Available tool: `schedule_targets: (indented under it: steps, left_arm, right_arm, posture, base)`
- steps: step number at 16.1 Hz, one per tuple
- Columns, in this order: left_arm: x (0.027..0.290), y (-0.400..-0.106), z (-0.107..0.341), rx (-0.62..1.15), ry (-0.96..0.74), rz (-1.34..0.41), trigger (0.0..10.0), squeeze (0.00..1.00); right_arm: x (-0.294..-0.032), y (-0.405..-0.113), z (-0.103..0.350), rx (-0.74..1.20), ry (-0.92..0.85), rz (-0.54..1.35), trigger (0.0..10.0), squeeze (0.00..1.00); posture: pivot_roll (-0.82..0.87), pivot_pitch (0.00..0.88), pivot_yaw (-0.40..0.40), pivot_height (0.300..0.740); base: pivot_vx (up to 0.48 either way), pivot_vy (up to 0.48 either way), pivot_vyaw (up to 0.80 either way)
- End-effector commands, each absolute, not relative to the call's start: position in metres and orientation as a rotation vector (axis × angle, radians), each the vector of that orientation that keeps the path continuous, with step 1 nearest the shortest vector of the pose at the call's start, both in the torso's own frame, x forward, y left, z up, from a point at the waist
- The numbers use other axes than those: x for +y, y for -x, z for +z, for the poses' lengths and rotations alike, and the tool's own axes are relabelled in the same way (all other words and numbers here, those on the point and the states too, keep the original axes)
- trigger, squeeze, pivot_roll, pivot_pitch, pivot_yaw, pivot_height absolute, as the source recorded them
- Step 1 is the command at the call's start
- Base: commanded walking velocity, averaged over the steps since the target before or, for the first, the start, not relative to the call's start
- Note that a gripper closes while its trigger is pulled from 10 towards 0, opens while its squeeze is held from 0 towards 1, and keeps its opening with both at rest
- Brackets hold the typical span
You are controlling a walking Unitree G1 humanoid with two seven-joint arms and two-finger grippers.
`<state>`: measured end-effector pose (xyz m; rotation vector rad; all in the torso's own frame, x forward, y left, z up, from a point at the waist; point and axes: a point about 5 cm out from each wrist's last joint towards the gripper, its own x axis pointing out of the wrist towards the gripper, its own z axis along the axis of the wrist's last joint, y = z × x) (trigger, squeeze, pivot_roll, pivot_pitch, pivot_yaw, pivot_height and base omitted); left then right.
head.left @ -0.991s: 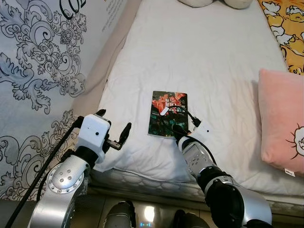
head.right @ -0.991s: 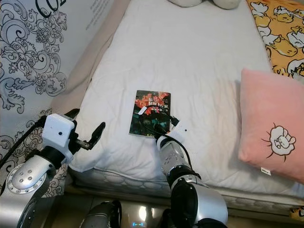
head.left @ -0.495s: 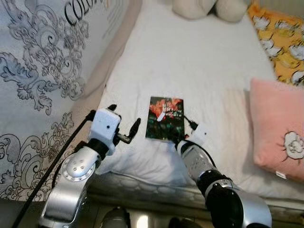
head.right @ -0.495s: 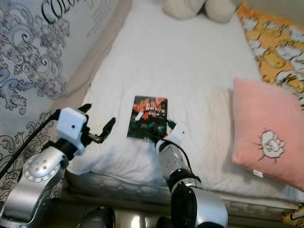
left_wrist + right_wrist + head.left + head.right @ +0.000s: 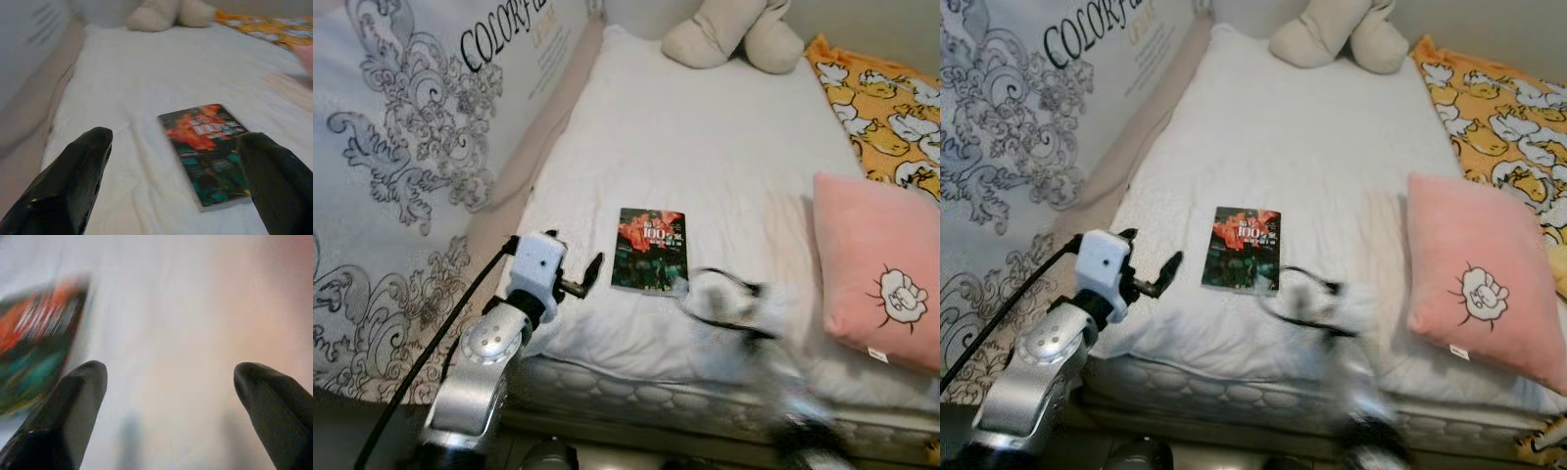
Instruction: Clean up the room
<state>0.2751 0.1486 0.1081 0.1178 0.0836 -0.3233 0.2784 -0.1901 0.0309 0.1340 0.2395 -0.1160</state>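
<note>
A book [image 5: 649, 250] with a dark red and green cover lies flat on the white bed [image 5: 705, 137], near its front edge. My left gripper [image 5: 576, 257] hovers just left of the book, open and holding nothing; in the left wrist view the book [image 5: 210, 152] lies ahead between the black fingers [image 5: 73, 181]. My right arm [image 5: 734, 313] is a motion blur just right of the book's near corner. In the right wrist view the right gripper [image 5: 168, 396] is open over bare sheet, with the book [image 5: 34, 352] off to one side.
A pink pillow [image 5: 876, 264] lies on the bed's right side, with a yellow patterned blanket [image 5: 881, 108] behind it. A beige plush toy [image 5: 729, 29] sits at the head. A grey ornamented panel [image 5: 401, 147] runs along the left.
The camera has tilted up, showing more of the bed. My right gripper has pulled back off the book toward the right and is now blurred. The left gripper stays beside the book.
</note>
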Motion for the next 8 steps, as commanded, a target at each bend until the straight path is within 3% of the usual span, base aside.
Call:
schedule_targets:
  steps: [1, 2, 4, 7, 8]
  left_arm:
    - [0.155, -0.281, 0.105, 0.07, -0.062, -0.244, 10.0, 0.0]
    - [0.156, -0.282, 0.104, 0.069, -0.056, -0.227, 10.0, 0.0]
    - [0.155, -0.292, 0.102, 0.042, 0.024, -0.08, 10.0, 0.0]
    - [0.149, -0.293, 0.1, 0.041, -0.006, -0.08, 10.0, 0.0]
    - [0.147, -0.293, 0.099, 0.038, -0.019, -0.089, 10.0, 0.0]
  right_arm:
    - [-0.186, -0.291, 0.074, 0.011, 0.044, -0.069, 10.0, 0.0]
    - [-0.185, -0.291, 0.077, 0.002, 0.055, -0.063, 10.0, 0.0]
    - [-0.184, -0.301, 0.075, 0.013, 0.083, -0.145, 10.0, 0.0]
    - [-0.177, -0.287, 0.076, -0.001, 0.139, -0.108, 10.0, 0.0]
    - [-0.18, -0.279, 0.075, 0.002, 0.141, -0.11, 10.0, 1.0]
  posture:
    - [0.06, 0.0, -0.056, 0.74]
    - [0.06, 0.0, -0.056, 0.74]
    - [0.04, 0.0, -0.029, 0.74]
    - [0.03, 0.0, -0.026, 0.74]
    - [0.03, 0.0, -0.029, 0.74]
  base:
    - [0.0, 0.0, 0.0]
    - [0.0, 0.0, 0.0]
    - [0.251, -0.407, 0.0]
    - [0.251, -0.405, 0.0]
    - [0.244, -0.409, 0.0]
